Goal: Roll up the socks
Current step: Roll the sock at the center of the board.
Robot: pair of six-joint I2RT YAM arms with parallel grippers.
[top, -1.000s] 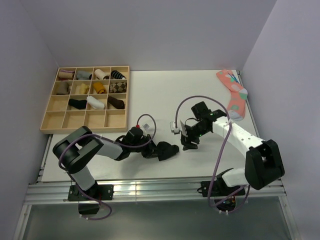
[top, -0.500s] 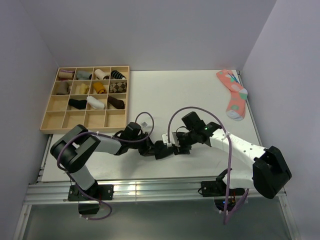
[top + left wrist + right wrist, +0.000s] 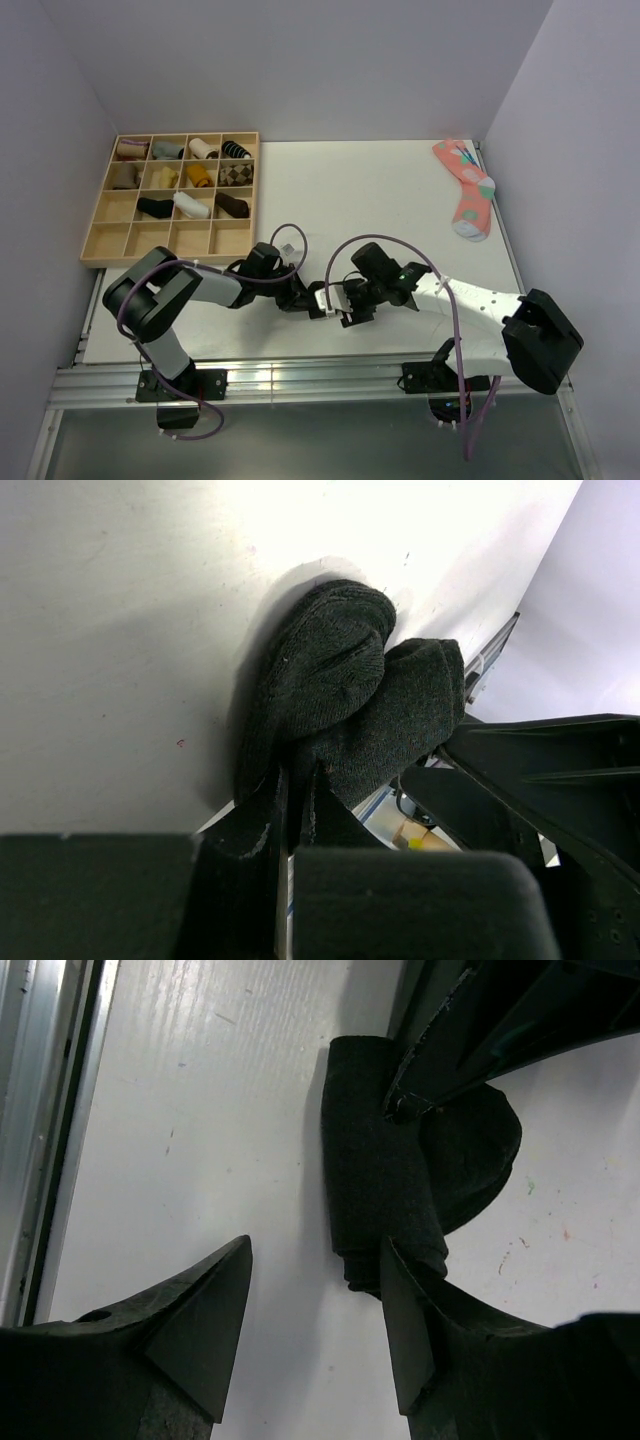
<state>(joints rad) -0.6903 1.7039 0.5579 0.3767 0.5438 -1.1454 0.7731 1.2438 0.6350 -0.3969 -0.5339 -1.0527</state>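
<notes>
The black socks (image 3: 345, 685) lie bunched on the white table, one layer folded over the other. My left gripper (image 3: 297, 775) is shut on their near edge. In the right wrist view the socks (image 3: 378, 1175) show as a folded strip, with the left fingers (image 3: 455, 1035) pinching its far end. My right gripper (image 3: 315, 1305) stands open low over the table, its right finger (image 3: 410, 1330) against the strip's near end and its left finger over bare table. In the top view both grippers meet near the front edge and the right gripper (image 3: 336, 306) covers most of the socks.
A wooden compartment tray (image 3: 100, 237) with several sock bundles sits at the back left. A pink spotted sock (image 3: 466, 186) lies at the back right. The table's front edge and metal rail (image 3: 45, 1110) run close beside the right gripper.
My right arm has swung left and down from the table's middle to the socks. The left gripper stays shut on them and has shifted only slightly.
</notes>
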